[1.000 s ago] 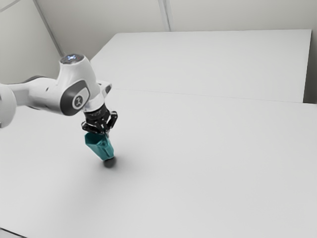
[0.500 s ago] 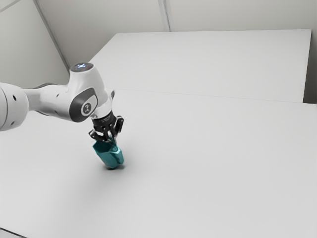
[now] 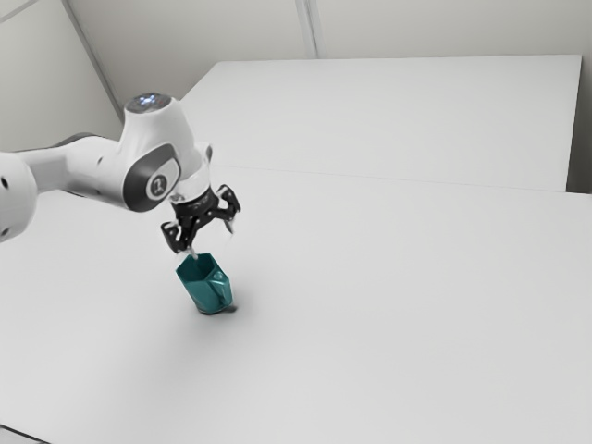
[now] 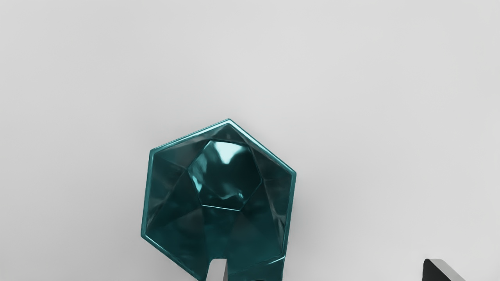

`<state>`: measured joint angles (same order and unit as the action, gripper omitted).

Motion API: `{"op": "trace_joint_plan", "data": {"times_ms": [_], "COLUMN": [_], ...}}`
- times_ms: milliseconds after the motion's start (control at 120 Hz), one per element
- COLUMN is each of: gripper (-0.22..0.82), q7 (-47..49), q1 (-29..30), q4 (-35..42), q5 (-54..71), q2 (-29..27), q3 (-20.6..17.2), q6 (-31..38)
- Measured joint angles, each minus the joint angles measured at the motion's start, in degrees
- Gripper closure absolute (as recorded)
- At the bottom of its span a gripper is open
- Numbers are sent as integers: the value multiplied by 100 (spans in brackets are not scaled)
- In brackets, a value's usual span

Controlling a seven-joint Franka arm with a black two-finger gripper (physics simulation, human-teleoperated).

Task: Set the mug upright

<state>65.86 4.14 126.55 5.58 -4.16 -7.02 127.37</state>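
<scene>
The teal faceted mug (image 3: 206,283) stands on the table, leaning a little in the exterior view, its open rim up and its handle toward the exterior view's right. Just above its rim is the gripper (image 3: 213,242), its fingers spread wide. In the wrist view I look down into the mug (image 4: 224,175), with its six-sided rim and inner floor showing. The gripper (image 4: 324,269) is open there: one fingertip overlaps the mug's rim near the handle, the other stands well apart over the table. Most of the handle is cut off by the bottom edge.
A broad white table (image 3: 388,324) surrounds the mug. Behind it a second pale surface (image 3: 388,120) reaches toward the back wall. A dark line crosses the exterior view's lower left corner.
The fingers have opened and the hand has risen off the mug. The mug has swung from a strong tilt to nearly upright, and its handle has come into view.
</scene>
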Motion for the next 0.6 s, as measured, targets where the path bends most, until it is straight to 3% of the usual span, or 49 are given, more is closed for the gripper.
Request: {"op": "trace_joint_plan", "data": {"times_ms": [158, 600], "gripper": [3, 0], "q7": [-354, -2673], "q1": [-115, -104], "q4": [-389, -1878], "q5": [5, 219], "q2": [-47, -42], "q3": [37, 244], "q6": [-417, -1828]}}
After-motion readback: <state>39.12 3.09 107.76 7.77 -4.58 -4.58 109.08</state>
